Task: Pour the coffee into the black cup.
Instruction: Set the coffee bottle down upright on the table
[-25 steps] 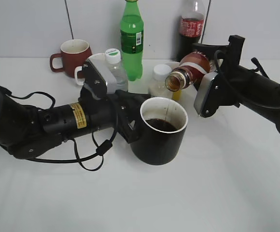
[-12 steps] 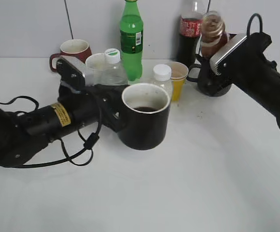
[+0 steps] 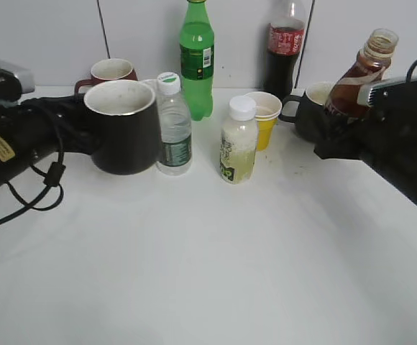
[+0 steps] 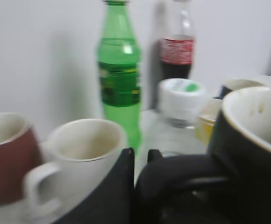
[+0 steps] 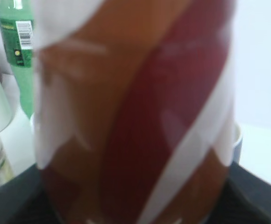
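The black cup (image 3: 122,129) is glossy with a pale inside and sits at the left, level and well above the table. My left gripper (image 3: 85,123) is shut on its handle. In the left wrist view the cup (image 4: 259,140) fills the right side and the jaws (image 4: 141,154) close on the loop handle. The coffee bottle (image 3: 358,75) has no cap, leans slightly and holds brown liquid. My right gripper (image 3: 346,118) is shut around its lower body at the far right. In the right wrist view the bottle fills the middle of the frame and the jaws show at the bottom on both sides.
Between the arms stand a water bottle (image 3: 172,129), a white-capped pale drink bottle (image 3: 237,144) and a yellow paper cup (image 3: 264,118). Behind are a green bottle (image 3: 196,61), a cola bottle (image 3: 284,50), a dark-red mug (image 3: 111,72), a white mug (image 4: 84,149) and a dark-grey mug (image 3: 310,115).
The right gripper turned the coffee bottle from tipped over the cup to nearly upright and drew it back right. The left gripper carried the black cup away to the left.
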